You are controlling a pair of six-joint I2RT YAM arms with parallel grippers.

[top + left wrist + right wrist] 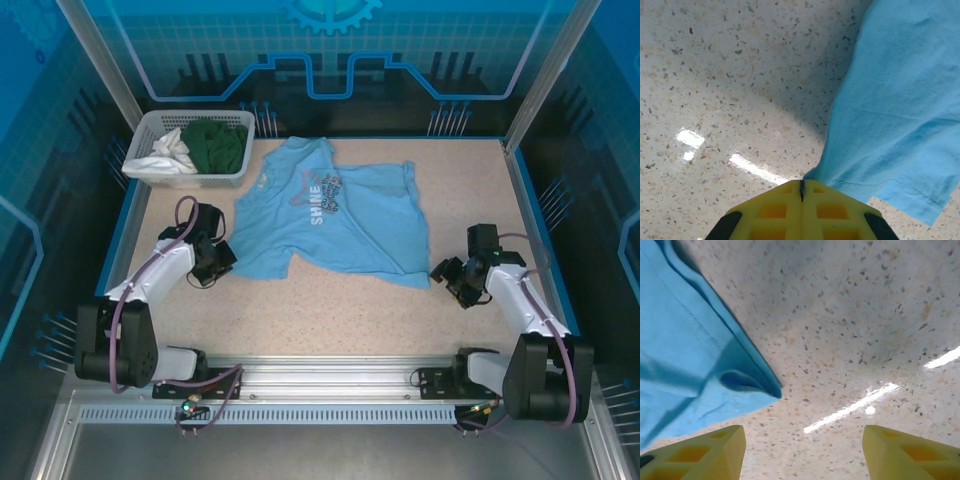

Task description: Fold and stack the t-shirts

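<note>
The speckled table (340, 310) carries a blue shirt (330, 215) spread print-up near its middle, rumpled, with the collar toward the left. At the far left corner stands a white basket (190, 178) holding a green garment (215, 145) and, beside it on the left, a white garment (165, 155). The left gripper (801, 187) sits low at the shirt's left edge, its yellow fingers pressed together and pinching the cloth there. The right gripper (802, 440) is just beside the shirt's near right corner, fingers spread wide, gripping nothing; the folded corner lies by its left finger.
</note>
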